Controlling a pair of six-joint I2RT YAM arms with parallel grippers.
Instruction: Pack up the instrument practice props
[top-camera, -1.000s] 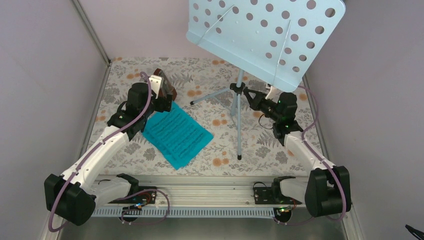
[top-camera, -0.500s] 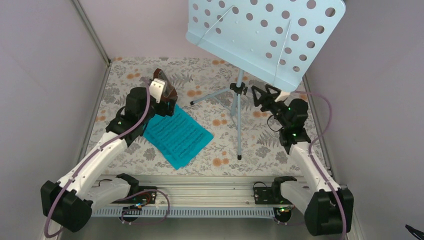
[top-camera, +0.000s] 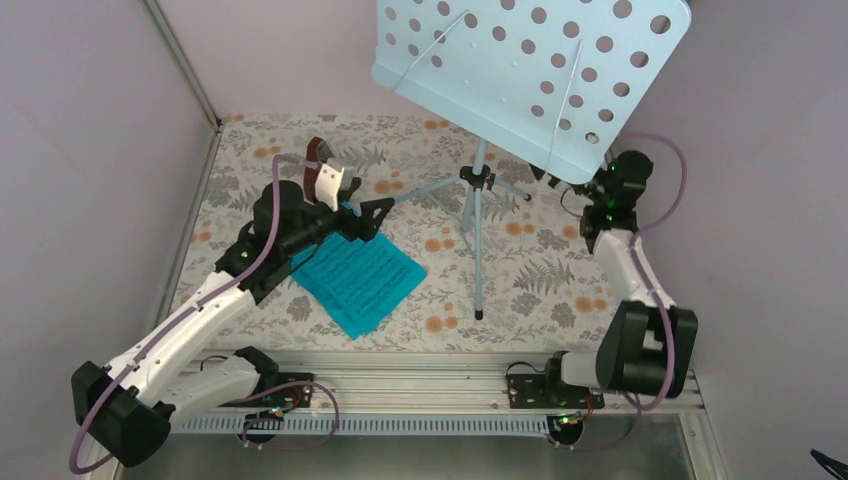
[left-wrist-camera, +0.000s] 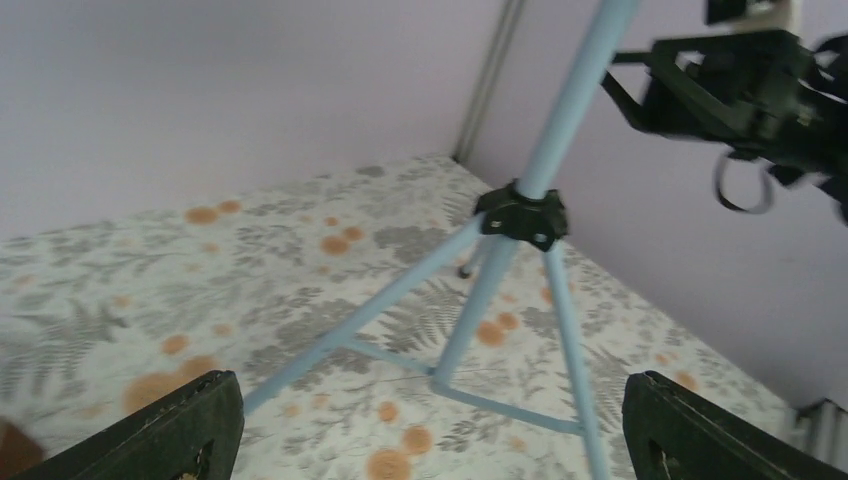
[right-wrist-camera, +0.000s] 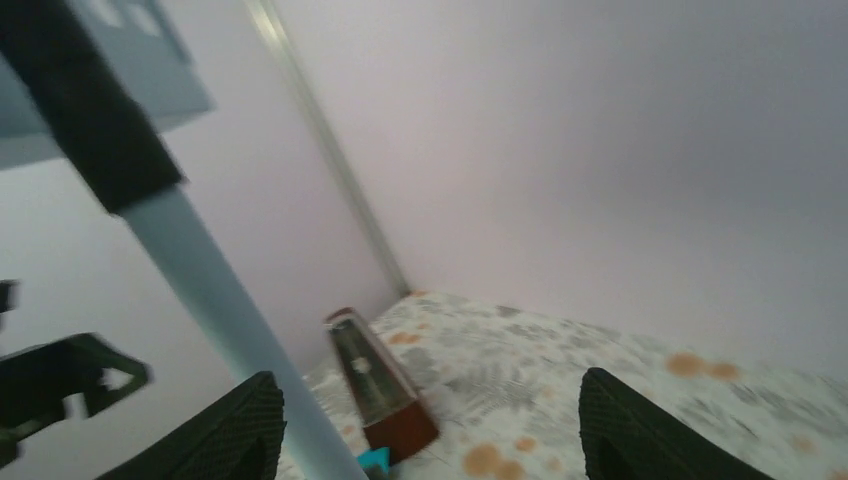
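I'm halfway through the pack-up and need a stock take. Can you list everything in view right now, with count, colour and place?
music stand: one, pale blue perforated desk on silver tripod legs, standing back centre-right of the table.
sheet of music: one, teal with dark print, flat on the table left of the tripod.
metronome: one, reddish-brown pyramid, upright at back left, partly hidden by the left wrist from above.
table cover: one, pale with grey leaves and orange spots, over the table.
mounting rail: one, silver, near edge.
left gripper: one, black, open, above the sheet's far edge, facing the tripod.
right gripper: one, black, open, raised beside the stand's pole, under the desk.
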